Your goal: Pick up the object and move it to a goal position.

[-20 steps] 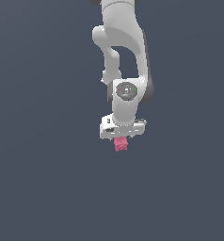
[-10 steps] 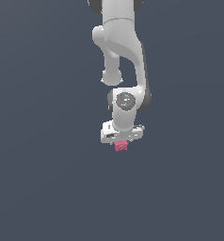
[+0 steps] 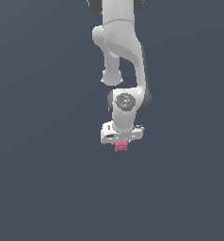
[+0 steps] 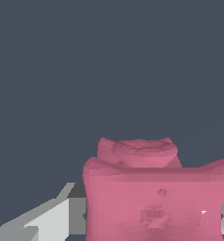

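gripping the pink block (image 3: 121,147), white gripper (image 3: 121,142) pointing down, block's orientation unclear

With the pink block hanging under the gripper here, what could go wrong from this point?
1. The pink block sticks out below the gripper, so only part of it seems pinched; it might slip during transport.
2. In the wrist view the block fills the frame next to a finger, hiding whatever lies beneath, so placement may be misjudged.
3. No goal marker is visible in either view.
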Robot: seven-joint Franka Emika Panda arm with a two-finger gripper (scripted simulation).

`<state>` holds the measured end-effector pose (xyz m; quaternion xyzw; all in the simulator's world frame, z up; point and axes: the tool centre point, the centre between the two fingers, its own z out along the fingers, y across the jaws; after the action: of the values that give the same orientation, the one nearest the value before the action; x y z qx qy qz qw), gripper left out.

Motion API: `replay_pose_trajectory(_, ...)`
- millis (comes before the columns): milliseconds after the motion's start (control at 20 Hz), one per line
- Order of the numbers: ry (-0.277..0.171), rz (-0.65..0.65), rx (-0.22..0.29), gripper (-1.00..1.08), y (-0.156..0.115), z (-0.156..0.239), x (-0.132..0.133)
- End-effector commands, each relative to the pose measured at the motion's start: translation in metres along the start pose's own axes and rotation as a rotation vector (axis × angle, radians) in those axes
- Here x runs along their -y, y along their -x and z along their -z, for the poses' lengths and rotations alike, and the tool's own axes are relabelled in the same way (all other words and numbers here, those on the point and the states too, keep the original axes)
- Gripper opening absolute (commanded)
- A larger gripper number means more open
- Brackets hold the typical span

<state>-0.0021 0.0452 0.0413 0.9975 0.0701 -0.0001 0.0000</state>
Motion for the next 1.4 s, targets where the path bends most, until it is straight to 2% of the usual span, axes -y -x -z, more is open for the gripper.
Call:
replay_pose_trajectory(0, 0.000, 0.000, 0.000, -1.00, 0.000, -0.001, 0.000)
replay_pose_trajectory(350, 0.000, 0.000, 0.000, -1.00, 0.004, 0.004, 0.000)
replay_pose_trajectory(650, 0.000, 0.000, 0.000, -1.00, 0.017, 0.018, 0.002)
replay_pose_trajectory(1350, 0.000, 0.000, 0.000, -1.00, 0.084, 0.093, 0.007)
